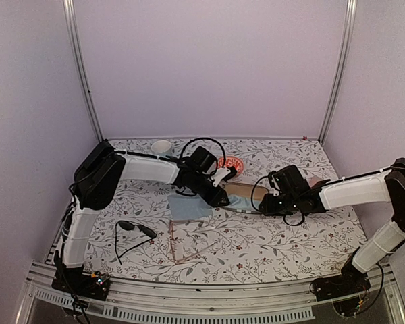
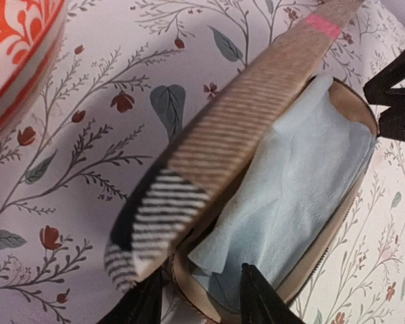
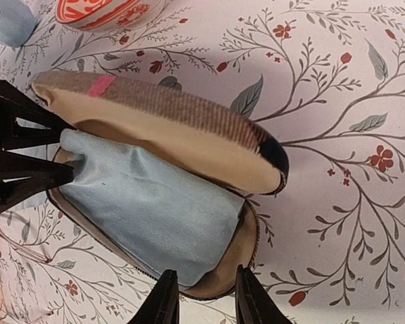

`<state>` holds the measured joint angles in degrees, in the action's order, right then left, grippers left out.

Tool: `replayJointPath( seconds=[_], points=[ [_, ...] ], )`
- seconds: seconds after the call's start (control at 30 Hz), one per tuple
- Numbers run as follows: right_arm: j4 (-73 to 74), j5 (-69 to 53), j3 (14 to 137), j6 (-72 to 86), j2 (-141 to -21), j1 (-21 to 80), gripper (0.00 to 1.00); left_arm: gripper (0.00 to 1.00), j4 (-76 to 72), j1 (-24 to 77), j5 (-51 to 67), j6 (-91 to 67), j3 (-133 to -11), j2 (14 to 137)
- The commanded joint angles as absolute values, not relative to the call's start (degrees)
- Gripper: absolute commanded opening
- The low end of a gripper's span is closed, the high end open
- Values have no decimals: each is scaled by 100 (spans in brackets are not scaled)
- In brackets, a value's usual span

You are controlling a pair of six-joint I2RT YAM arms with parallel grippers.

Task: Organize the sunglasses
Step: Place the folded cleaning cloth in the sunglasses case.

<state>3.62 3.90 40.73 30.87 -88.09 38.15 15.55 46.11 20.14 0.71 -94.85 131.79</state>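
Sunglasses are both out on the bench (image 1: 270,250), neither in a pincer. The black pair (image 1: 136,229) lies toward the near left. The pinkish pair (image 1: 179,246) is just to its 3 o'clock, so faint in the top view that I cannot tell how its arms sit.

Both robot arms are at the brown case (image 1: 246,194), which lies open near mid-bench with its long axis about 9 to 3 and its lid raised. The left pincer (image 1: 221,197) is at the case's 9 o'clock end. In its wrist view the jaws stand apart, one finger under the lid's tip and the other over the blue cloth (image 2: 290,182) that fills the lower half, with the thin rim loose in the gap. The right pincer (image 1: 265,204) is at the 3 o'clock end. Its jaws are also parted, with the case's rounded end between them, but I cannot tell whether they press on it.

The coming move, in my judgement, turns on where the black pair lies. Seen from above, it is at about 8 o'clock from the left pincer, well apart, and farther again from the right one, so the left arm is nearer. Its lens front runs roughly 9 to 3, with the thin arms unfolded toward 6 o'clock. A second blue cloth (image 1: 189,206) lies on the bench between case and glasses, in the path of that reach.
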Motion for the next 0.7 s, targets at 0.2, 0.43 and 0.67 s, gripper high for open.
replayJointPath(
  seconds=[0.2, 0.43, 0.67],
  points=[
    [192, 377, 3890, 3318, -8738, 3937, 29, 40, 1115, 4772, 1946, -156, -8944, 12724],
    [134, 437, 3812, 3355, -8839, 3935, 23, 41, 713, 4815, 1797, -385, -8513, 12438],
    [29, 429, 3814, 3368, -8969, 3938, 21, 41, 475, 4845, 1710, -466, -8340, 12313]
  ],
)
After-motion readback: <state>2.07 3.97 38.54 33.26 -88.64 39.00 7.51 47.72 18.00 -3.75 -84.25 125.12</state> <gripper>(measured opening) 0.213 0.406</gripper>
